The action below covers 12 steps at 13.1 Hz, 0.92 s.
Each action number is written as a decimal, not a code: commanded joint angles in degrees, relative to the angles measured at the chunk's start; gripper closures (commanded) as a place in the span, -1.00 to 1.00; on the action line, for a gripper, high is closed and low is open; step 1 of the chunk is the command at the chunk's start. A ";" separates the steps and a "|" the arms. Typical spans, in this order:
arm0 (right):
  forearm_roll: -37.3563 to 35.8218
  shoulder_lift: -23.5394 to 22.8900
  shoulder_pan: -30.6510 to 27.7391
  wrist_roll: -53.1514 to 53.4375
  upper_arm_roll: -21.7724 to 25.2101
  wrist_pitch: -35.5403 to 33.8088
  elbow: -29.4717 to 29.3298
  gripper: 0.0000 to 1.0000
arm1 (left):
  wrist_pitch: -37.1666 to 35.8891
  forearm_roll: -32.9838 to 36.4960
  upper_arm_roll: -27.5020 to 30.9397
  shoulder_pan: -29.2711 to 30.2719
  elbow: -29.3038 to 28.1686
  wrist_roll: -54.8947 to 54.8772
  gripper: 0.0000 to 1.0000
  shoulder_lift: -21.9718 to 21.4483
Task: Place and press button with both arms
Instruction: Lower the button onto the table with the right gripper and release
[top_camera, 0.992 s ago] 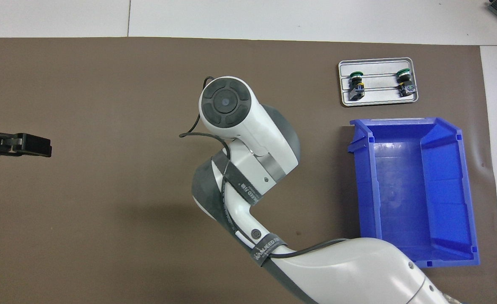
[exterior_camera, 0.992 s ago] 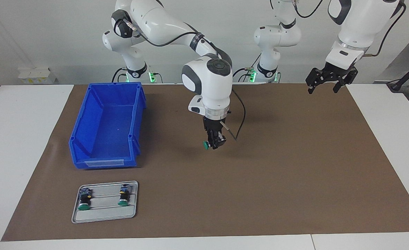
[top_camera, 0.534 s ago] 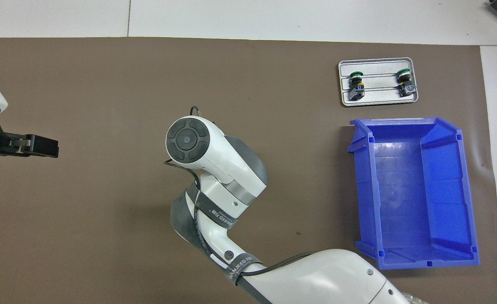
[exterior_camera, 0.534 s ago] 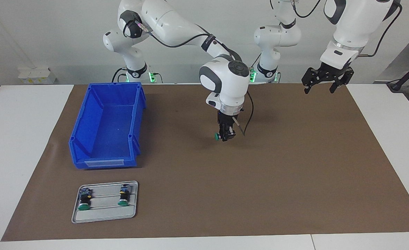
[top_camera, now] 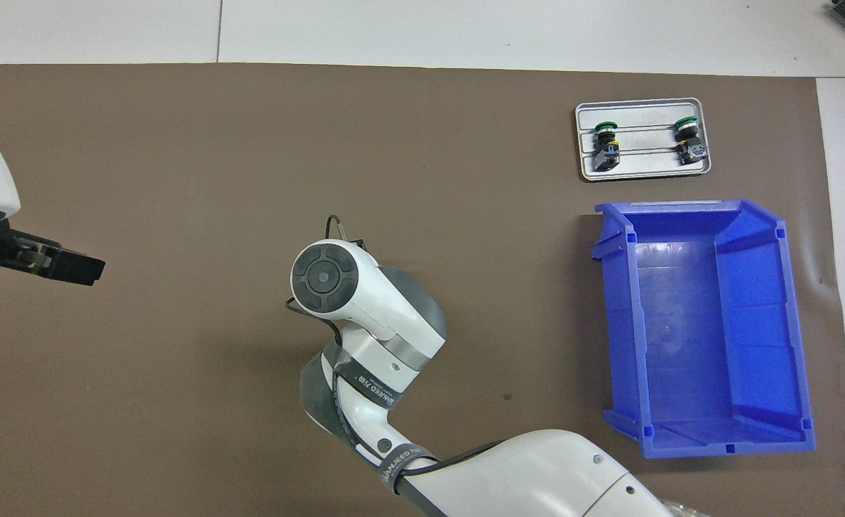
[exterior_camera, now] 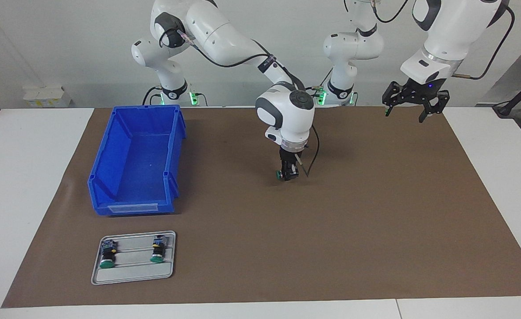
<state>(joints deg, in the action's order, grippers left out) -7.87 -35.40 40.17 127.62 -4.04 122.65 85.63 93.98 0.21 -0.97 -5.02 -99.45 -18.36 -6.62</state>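
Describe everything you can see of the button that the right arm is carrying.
The button is a small push-button switch: only its round green cap shows, sticking out sideways toward the blue bin's end. The rest is hidden inside the right hand, which is shut on it and points down, low over the brown mat near the table's middle. Whether it touches the mat cannot be told. The overhead view hides it under the arm.

— What sort of place is this?
— A robotics lab. Two white arms (exterior_camera: pixel 225 40) are mounted at the edge of a white table (exterior_camera: pixel 25 177) covered by a brown mat (exterior_camera: pixel 375 212), against a bare wall.
— Anything else?
— A blue parts bin (exterior_camera: pixel 136 159) and a grey tray (exterior_camera: pixel 132 274).
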 commanded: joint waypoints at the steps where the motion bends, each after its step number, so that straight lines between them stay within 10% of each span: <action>1: 0.93 3.32 0.34 1.05 -0.36 1.29 4.81 1.00 | 1.82 -0.65 0.36 -0.43 -2.24 -6.76 -1.00 -1.64; 2: 1.19 3.41 0.26 1.22 -0.44 1.28 4.90 0.97 | 1.73 -0.65 0.36 -0.43 -2.32 -9.39 -1.00 -1.64; 3: 3.19 3.41 0.17 1.31 -0.44 1.19 4.81 -0.07 | 1.39 -0.65 0.36 -0.34 -2.76 -12.72 -1.00 -1.82; 5: 4.71 3.41 0.08 1.31 -0.36 0.93 4.64 -0.85 | 1.47 -0.65 0.45 -0.34 -5.30 -19.84 -1.00 -3.30; 12: 4.71 12.97 -6.85 -8.68 -0.36 -0.30 7.79 -0.90 | 9.26 -0.56 0.36 -7.70 -10.48 -27.70 -1.00 -2.35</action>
<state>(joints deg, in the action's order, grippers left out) -3.78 -27.40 35.70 123.27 -3.92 122.37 88.98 98.47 0.00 -1.22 -9.22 -105.52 -45.27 -8.21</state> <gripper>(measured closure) 0.044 0.000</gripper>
